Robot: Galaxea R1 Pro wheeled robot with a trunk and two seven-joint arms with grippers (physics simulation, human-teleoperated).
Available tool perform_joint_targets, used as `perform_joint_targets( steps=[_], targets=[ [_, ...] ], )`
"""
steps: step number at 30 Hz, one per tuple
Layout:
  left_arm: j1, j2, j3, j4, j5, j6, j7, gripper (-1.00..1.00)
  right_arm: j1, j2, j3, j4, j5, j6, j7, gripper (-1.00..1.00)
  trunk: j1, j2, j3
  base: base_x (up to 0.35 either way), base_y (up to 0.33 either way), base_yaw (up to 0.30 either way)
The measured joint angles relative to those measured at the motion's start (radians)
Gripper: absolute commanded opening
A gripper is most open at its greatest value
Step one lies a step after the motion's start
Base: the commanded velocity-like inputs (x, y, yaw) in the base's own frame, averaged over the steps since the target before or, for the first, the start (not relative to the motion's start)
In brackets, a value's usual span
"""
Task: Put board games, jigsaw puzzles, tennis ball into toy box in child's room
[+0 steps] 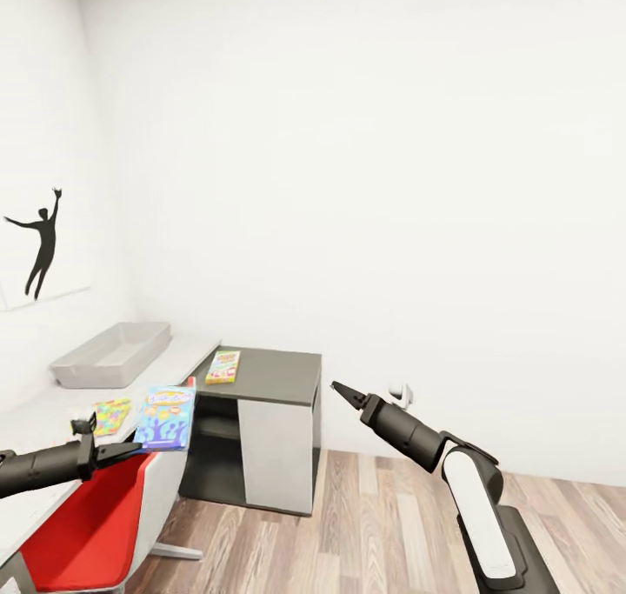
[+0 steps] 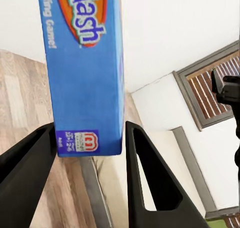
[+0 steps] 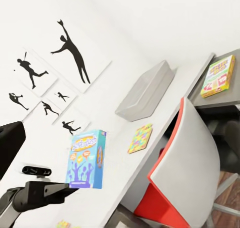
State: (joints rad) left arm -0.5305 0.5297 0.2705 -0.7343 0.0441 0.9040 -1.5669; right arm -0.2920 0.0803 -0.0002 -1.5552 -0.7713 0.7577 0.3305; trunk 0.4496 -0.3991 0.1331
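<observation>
White wall [image 1: 391, 185] behind red-and-white chair [image 1: 96, 516]

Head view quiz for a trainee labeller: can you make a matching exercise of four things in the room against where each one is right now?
Things:
1. blue board game
2. jigsaw puzzle
3. yellow-green board game
4. toy box

Places:
A. lying flat on the pale table top near the red chair
B. on the dark grey side unit
C. at the far end of the table, by the wall
D. held up off the table in the left gripper

Pairs: 1-D, 2-A, 3-B, 4-C
</observation>
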Motion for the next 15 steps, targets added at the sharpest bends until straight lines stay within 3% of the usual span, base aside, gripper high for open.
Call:
perform_joint_targets(
  steps=[5, 8, 15],
  targets=[
    [0.009, 0.004, 0.117, 0.001, -0.001, -0.001, 0.000, -1.00, 0.000, -0.001, 0.000, -0.001, 0.001, 0.000, 0.001, 1.00, -0.001, 0.000, -0.003, 0.184, 0.000, 0.093],
    [0.016, 0.004, 0.169, 0.001, -0.001, -0.002, 0.000, -1.00, 0.000, -0.002, 0.000, -0.002, 0.001, 0.000, 0.001, 1.00, 0.000, 0.000, -0.003, 0.060, 0.000, 0.006],
    [0.017, 0.004, 0.174, 0.001, -0.002, -0.003, 0.000, -1.00, 0.000, 0.004, 0.010, -0.011, 0.012, 0.003, 0.000, 1.00, 0.000, 0.000, -0.003, 0.003, 0.000, 0.000]
  ],
)
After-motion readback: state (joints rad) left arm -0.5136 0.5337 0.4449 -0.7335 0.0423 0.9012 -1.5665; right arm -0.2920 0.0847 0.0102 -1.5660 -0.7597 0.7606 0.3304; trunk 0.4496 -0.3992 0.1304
